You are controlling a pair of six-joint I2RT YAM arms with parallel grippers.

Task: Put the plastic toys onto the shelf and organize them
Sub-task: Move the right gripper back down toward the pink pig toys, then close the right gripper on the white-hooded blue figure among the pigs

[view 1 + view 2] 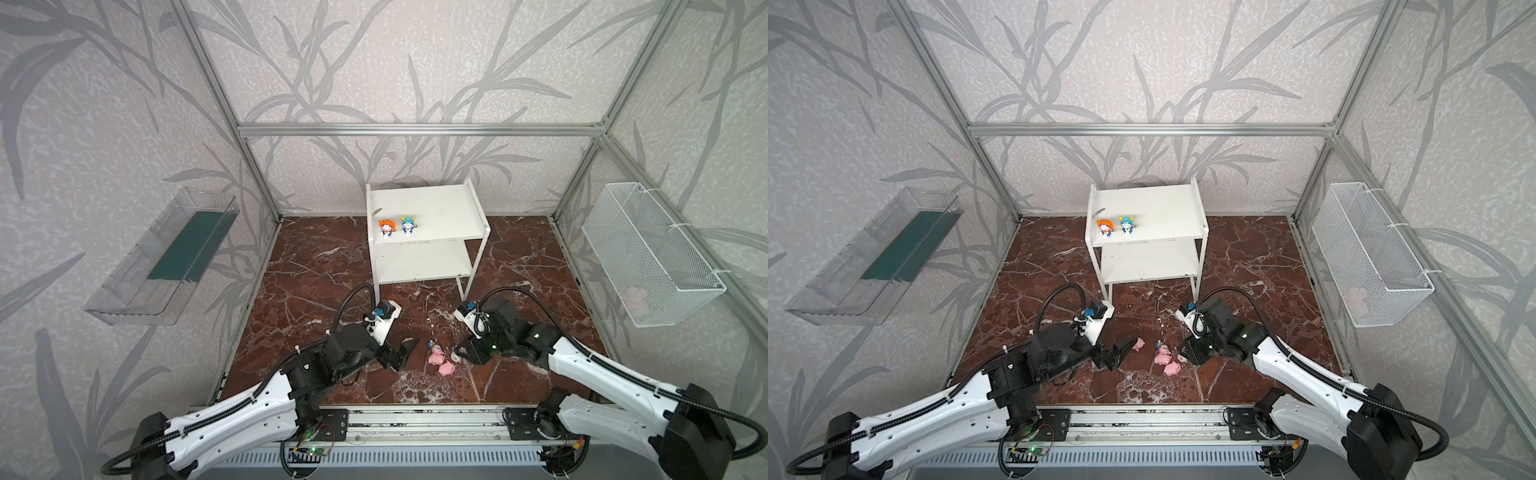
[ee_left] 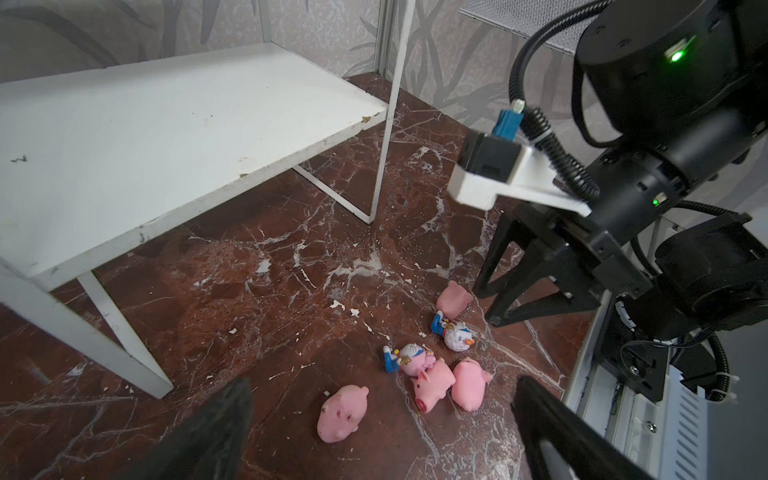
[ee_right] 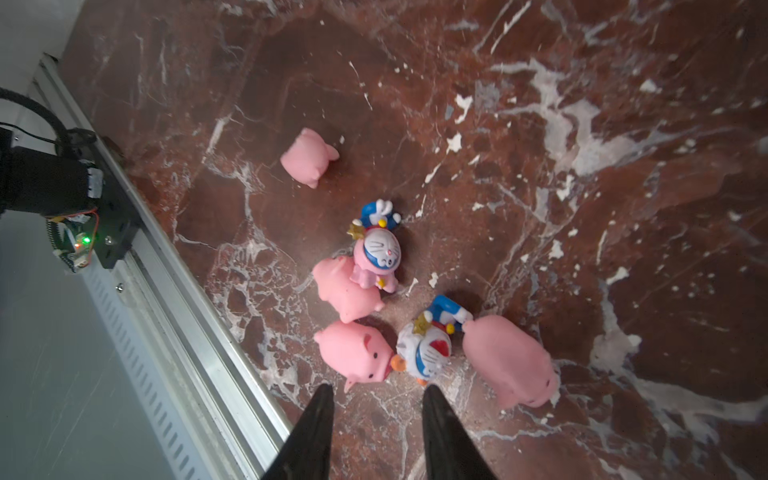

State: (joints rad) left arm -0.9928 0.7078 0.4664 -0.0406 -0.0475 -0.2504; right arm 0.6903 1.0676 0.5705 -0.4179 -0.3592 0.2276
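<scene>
Red-brown marble-patterned tabletop (image 1: pixel 324 266), wallpapered enclosure. Small white two-tier shelf (image 1: pixel 436 199) at the rear: an orange-hooded white-and-blue cartoon figurine (image 1: pixel 386 228) and a teal-hooded figurine (image 1: pixel 408 225) are stood on its top board; the lower board is bare. Six toys are left clustered on the marble: four plain pink plastic pigs (image 3: pixel 345 291), a pink-hooded figurine (image 3: pixel 376 253) and a white-hooded figurine (image 3: pixel 424 345), toppled. Two of eight are judged placed. Left gripper (image 1: pixel 405 351): spread wide, empty. Right gripper (image 3: pixel 378 388): part-spread, empty, near the white-hooded figurine.

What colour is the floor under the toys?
The floor is reddish-brown marble with white veins, clearest in the right wrist view.
</scene>
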